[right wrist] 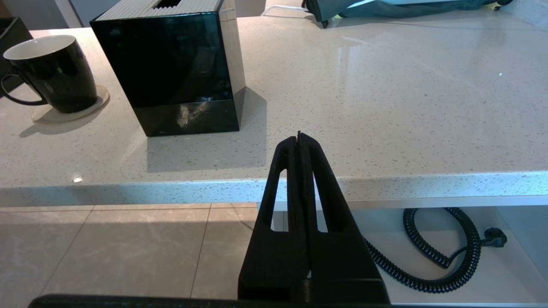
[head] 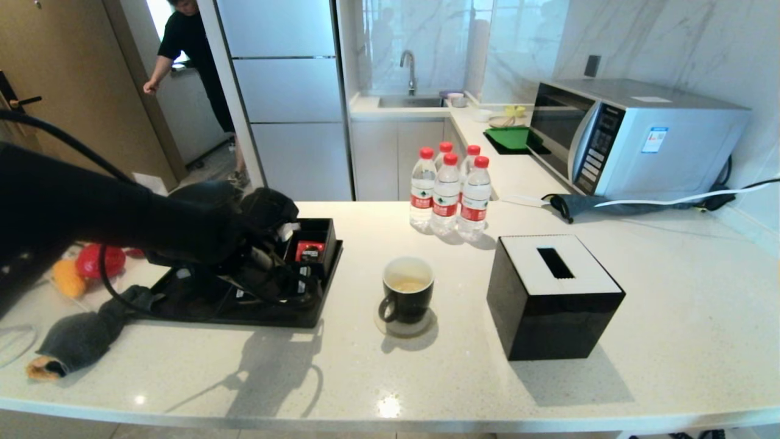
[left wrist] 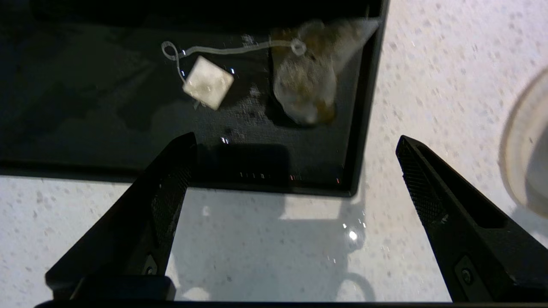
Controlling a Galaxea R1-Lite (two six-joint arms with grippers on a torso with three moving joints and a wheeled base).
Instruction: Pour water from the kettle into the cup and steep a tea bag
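Note:
The tea bag lies flat on the black tray, its string trailing to a white paper tag. My left gripper hovers open over the tray's near corner, holding nothing, a little short of the bag. The black cup stands on a round coaster to the right of the tray and holds pale yellowish water. It also shows in the right wrist view, cup. My right gripper is shut and parked higher than the counter top, near its front edge. The black kettle shows only partly, behind my left arm.
A black tissue box stands right of the cup. Several red-capped bottles are behind it. A compartment box with a red packet sits at the tray's back. A grey cloth lies at the left. A microwave is at the back right.

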